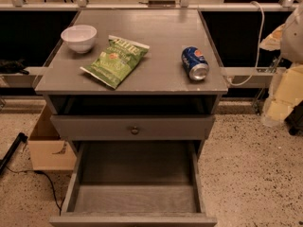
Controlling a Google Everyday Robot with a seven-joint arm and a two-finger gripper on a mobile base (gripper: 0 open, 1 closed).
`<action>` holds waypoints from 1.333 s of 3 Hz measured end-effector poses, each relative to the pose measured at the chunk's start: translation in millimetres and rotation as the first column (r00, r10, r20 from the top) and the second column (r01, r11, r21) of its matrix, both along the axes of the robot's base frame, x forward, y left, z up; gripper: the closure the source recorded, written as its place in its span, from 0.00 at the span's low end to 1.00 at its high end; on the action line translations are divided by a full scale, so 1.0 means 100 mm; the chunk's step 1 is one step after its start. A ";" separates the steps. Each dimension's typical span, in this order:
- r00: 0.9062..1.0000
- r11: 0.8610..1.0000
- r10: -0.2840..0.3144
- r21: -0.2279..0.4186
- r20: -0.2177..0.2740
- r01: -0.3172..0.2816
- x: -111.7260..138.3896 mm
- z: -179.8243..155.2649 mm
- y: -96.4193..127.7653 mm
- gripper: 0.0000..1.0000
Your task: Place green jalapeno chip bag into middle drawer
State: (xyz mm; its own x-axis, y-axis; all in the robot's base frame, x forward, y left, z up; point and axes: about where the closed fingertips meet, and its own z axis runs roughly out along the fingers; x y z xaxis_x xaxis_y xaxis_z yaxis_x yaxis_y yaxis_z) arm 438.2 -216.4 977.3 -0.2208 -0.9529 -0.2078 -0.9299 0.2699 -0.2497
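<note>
The green jalapeno chip bag (115, 60) lies flat on the grey cabinet top (161, 37), left of centre, white band toward the back. The middle drawer (135, 183) is pulled open at the bottom of the cabinet; its floor holds nothing. My gripper (282, 97) shows as a pale blurred shape at the right edge of the view, beside the cabinet, well right of the bag and above the floor. It holds nothing that I can see.
A white bowl (79, 38) stands at the top's left, close to the bag. A blue soda can (194, 63) lies on its side at the right. A shut drawer front with a round knob (135, 130) is above the open drawer. A cardboard box (47, 145) sits on the floor to the left.
</note>
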 end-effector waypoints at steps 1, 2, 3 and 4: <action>1.000 1.000 0.000 0.000 0.000 0.000 0.00 0.00 0.00 0.00; 1.000 1.000 0.004 0.026 0.002 -0.004 0.07 0.02 0.02 0.00; 0.996 0.993 0.083 0.088 0.024 -0.085 0.35 0.04 0.26 0.00; 0.966 0.952 0.249 0.169 0.065 -0.256 0.67 0.06 0.71 0.00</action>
